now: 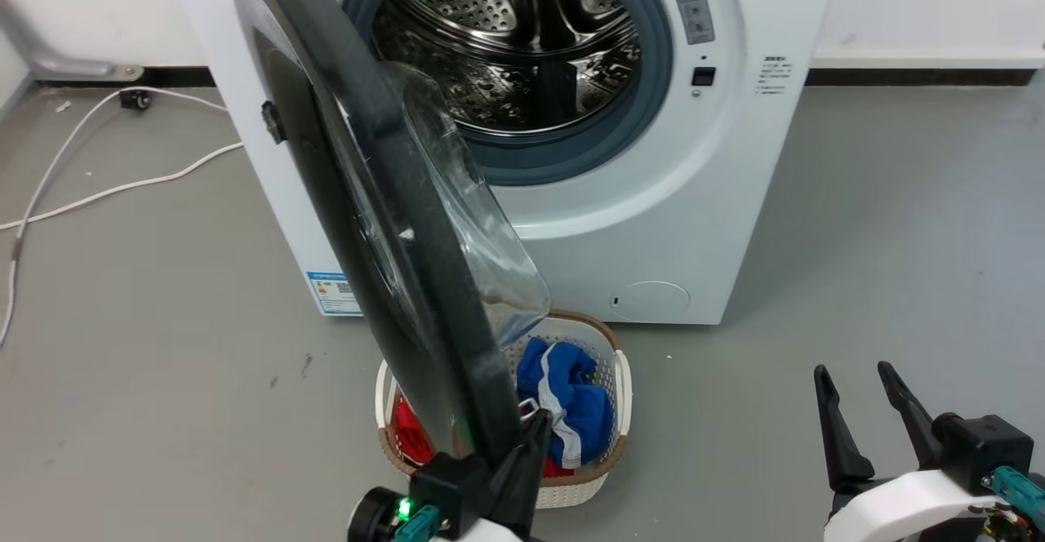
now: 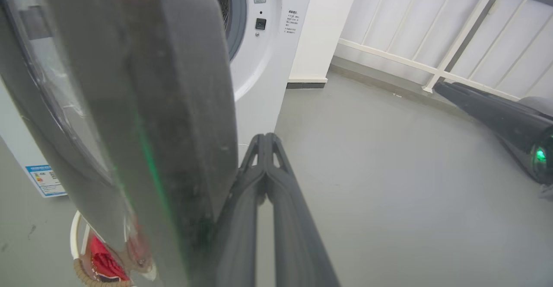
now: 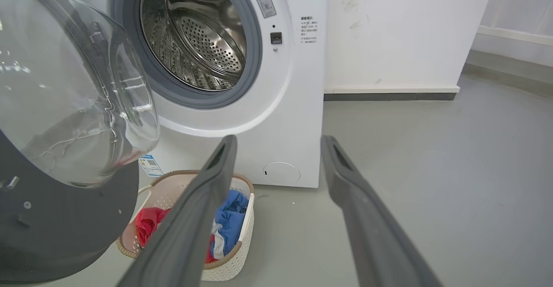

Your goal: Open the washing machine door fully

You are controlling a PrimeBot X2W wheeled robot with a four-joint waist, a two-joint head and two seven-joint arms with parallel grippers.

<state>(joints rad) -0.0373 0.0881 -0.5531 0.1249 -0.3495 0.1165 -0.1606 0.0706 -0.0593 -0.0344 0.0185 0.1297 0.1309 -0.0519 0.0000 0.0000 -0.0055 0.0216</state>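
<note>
Washing machine door (image 1: 424, 281) stands half open, edge-on to the robot, hinged at the left of the washing machine (image 1: 694, 199), its free rim over the laundry basket (image 1: 622, 379). The left pincer (image 1: 539, 426), shut on nothing, sits just beside that rim's inner, right-hand face, so a leftward push should swing it wider. The right pincer (image 1: 852, 370) hangs spread, well apart.

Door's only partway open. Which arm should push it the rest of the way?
Left. The left hand, shut, sits right by the free edge of the washing machine door, on its inner side, so it looks ready to push it wider. The right hand hangs open off to the side, apart from the door.
</note>
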